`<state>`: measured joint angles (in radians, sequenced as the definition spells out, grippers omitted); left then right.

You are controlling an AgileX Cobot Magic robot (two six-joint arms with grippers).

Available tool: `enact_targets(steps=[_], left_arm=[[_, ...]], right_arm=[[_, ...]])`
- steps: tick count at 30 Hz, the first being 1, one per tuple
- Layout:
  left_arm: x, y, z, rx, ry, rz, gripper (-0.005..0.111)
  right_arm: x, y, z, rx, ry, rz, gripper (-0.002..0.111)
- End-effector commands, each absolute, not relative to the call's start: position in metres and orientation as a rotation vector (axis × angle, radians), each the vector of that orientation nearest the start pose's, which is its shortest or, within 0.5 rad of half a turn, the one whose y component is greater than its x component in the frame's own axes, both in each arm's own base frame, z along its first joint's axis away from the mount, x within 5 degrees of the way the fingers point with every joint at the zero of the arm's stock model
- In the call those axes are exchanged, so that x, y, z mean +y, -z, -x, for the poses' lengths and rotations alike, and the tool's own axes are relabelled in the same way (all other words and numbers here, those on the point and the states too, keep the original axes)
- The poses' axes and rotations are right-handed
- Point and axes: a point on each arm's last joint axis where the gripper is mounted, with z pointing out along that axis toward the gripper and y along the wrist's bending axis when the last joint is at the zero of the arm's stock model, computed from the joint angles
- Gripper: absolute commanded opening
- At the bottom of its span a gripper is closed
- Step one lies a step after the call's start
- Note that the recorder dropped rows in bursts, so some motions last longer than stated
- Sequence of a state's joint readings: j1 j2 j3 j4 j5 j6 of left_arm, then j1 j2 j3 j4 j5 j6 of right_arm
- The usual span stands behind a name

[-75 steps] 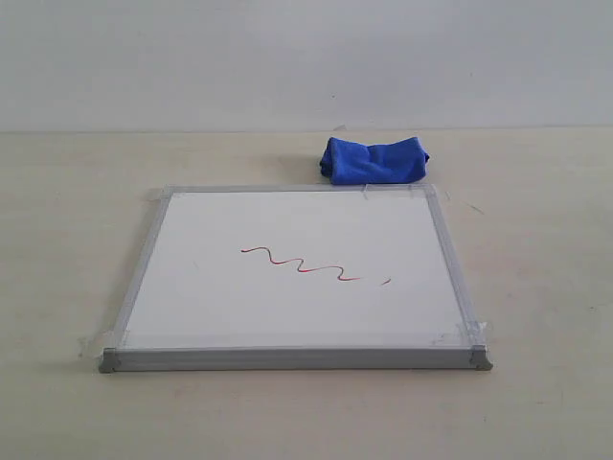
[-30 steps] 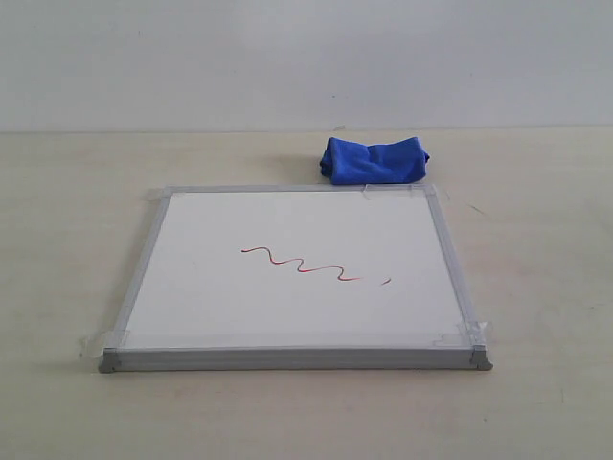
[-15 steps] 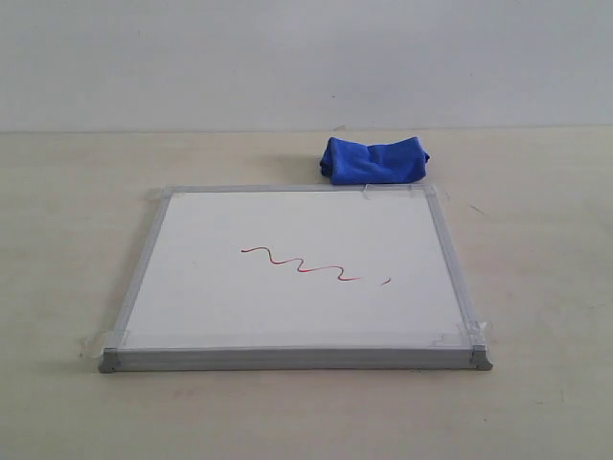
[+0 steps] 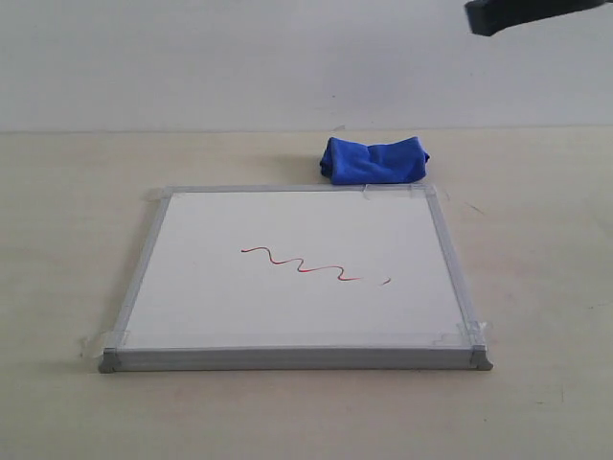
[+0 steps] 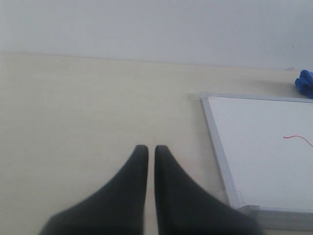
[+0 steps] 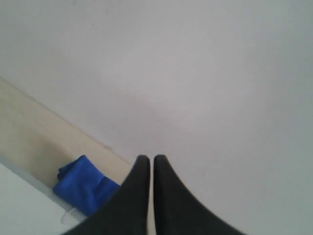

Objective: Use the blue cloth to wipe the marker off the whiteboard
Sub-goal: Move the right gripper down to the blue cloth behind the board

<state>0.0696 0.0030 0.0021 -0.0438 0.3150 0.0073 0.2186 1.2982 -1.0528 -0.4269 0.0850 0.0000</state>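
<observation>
The whiteboard (image 4: 297,316) lies flat on the table with the red marker line (image 4: 302,264) and its short dash across the middle. The blue cloth (image 4: 374,159) sits bunched just behind the board's far right edge, also visible in the right wrist view (image 6: 83,186). My right gripper (image 4: 484,16) enters at the top right, high above the cloth; its fingers (image 6: 150,159) are shut and hold nothing. My left gripper (image 5: 148,148) is shut and holds nothing, over bare table beside the board's left frame (image 5: 215,142). The left gripper is out of the exterior view.
Clear tape strips hold the board's corners (image 4: 469,333) to the beige table (image 4: 536,249). A plain white wall (image 4: 192,57) stands behind the table.
The right arm has come into the exterior view at the top right. Board, marker line and cloth have not moved.
</observation>
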Motion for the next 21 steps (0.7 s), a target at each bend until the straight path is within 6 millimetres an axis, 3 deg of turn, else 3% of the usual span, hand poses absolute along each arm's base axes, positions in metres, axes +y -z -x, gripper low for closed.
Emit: enact_targets(steps=[1, 14, 21], left_arm=[[0.003, -0.186, -0.054, 1.784, -0.018, 0.082, 0.005], [0.003, -0.186, -0.054, 1.786, -0.018, 0.082, 0.005], [0.003, -0.186, -0.054, 1.784, -0.018, 0.082, 0.005]], right_arm=[[0.087, -0.364, -0.321, 1.857, 0.258, 0.688, 0.000], [0.111, -0.329, -0.422, 2.271, 0.327, 0.647, 0.000], [0.131, -0.291, -0.468, 2.344, 0.246, 0.649, 0.000]])
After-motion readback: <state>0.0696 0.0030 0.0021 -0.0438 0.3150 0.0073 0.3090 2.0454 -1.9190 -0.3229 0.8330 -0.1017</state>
